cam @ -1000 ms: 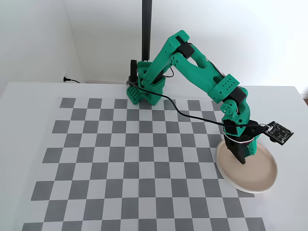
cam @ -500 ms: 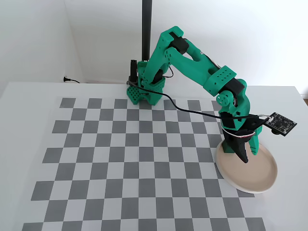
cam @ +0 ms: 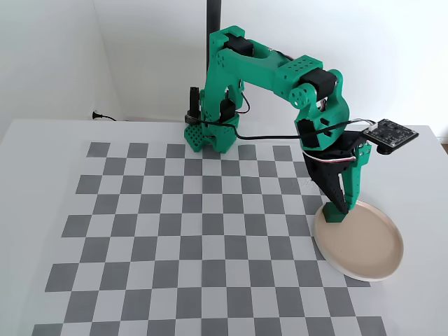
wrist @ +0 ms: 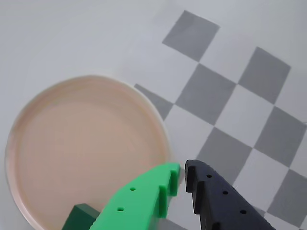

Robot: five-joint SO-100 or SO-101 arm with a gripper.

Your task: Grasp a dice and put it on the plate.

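One dice (cam: 334,213) sits on the plate (cam: 381,262) just below my gripper (cam: 343,203), fingers nearly together, holding nothing, so I judge it delivered.

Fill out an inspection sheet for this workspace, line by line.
Surface: white table with a grey and white checker mat.
Job's things: dice lying on the plate, near its rim.
Clutter: nothing seen.
Tool: tool above the dice, raised clear of it, jaws nearly closed, holding nothing.
Cables: black cable running from the arm's base to the wrist; another at the wall.
Surroundings: white walls, dark pole behind the arm.
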